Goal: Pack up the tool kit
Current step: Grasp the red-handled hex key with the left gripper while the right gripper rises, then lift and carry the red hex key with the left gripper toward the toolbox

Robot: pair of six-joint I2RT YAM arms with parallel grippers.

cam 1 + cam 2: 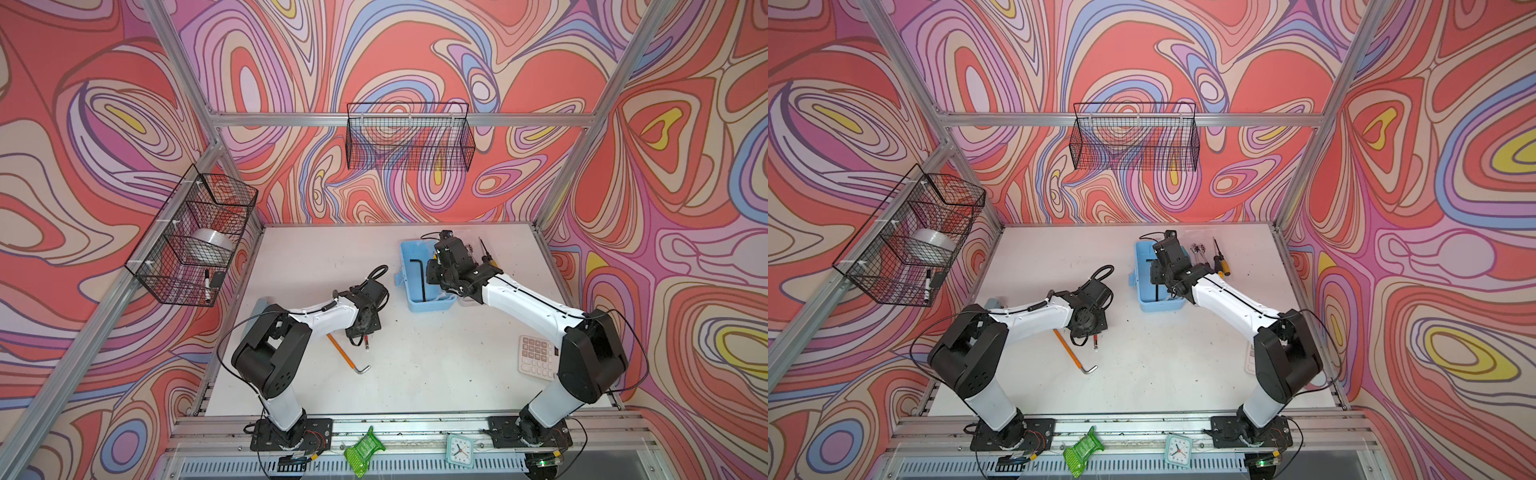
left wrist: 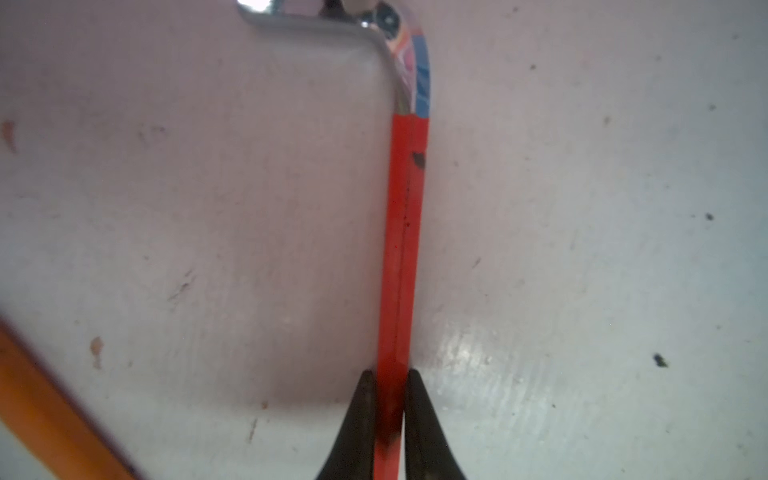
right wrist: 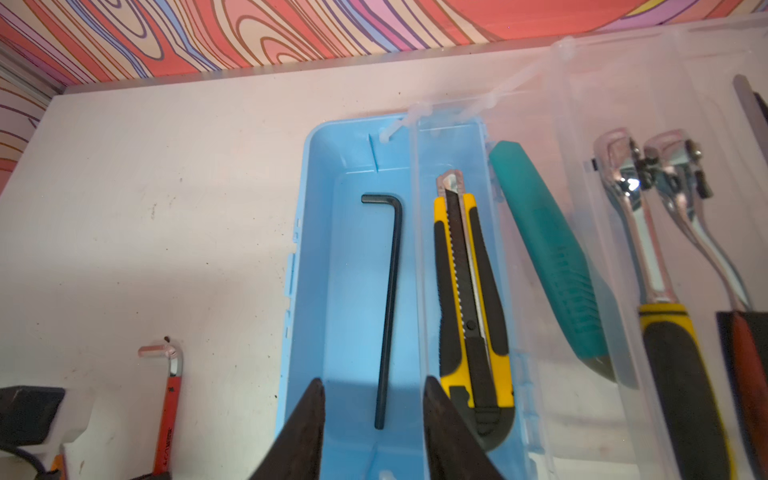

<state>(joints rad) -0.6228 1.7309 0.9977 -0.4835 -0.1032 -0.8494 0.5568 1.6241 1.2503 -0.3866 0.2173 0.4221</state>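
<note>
Tool kit box (image 3: 345,249), light blue, lies on the surface (image 3: 145,187) directly beneath the right pincer (image 3: 374,382), whose jaws stand apart above the black hex key (image 3: 392,291) inside it. Left pincer (image 2: 389,374) clamps 1 red hex key (image 2: 405,228).

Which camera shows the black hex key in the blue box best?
Right wrist: the whole black hex key lies clear on the blue box floor. Both top views show it small, beside or behind the right arm. Left wrist misses it.
</note>
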